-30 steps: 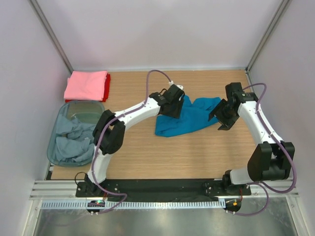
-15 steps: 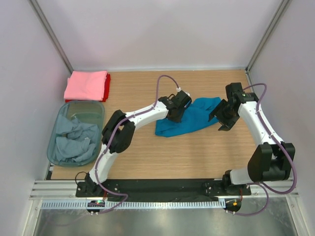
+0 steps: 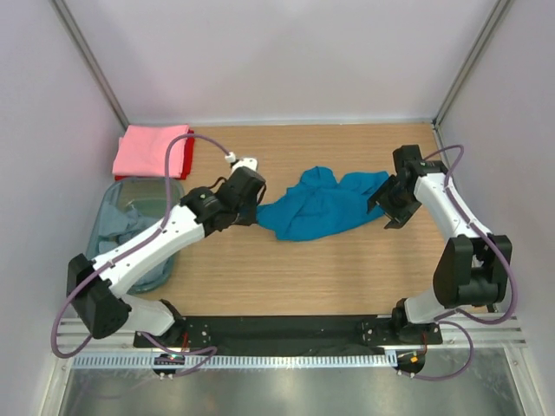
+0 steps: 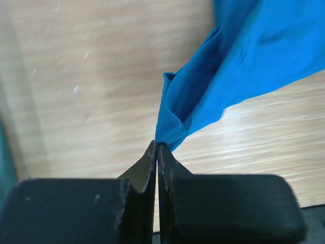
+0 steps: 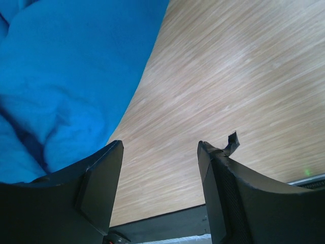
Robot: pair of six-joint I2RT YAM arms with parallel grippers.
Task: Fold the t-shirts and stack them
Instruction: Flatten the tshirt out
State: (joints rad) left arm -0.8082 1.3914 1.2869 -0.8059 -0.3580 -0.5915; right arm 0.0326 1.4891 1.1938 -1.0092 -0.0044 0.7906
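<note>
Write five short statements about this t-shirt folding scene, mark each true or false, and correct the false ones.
1. The left gripper is shut on an edge of the teal t-shirt. True.
2. The right gripper is clamped on the teal t-shirt. False: its jaws stand open beside the shirt, with only bare table between them.
3. The pink t-shirt lies folded on top of the red t-shirt. True.
4. The teal t-shirt is neatly folded. False: it lies bunched and unfolded on the table.
5. The plastic bin holds only pink shirts. False: it holds crumpled grey-blue t-shirts.
</note>
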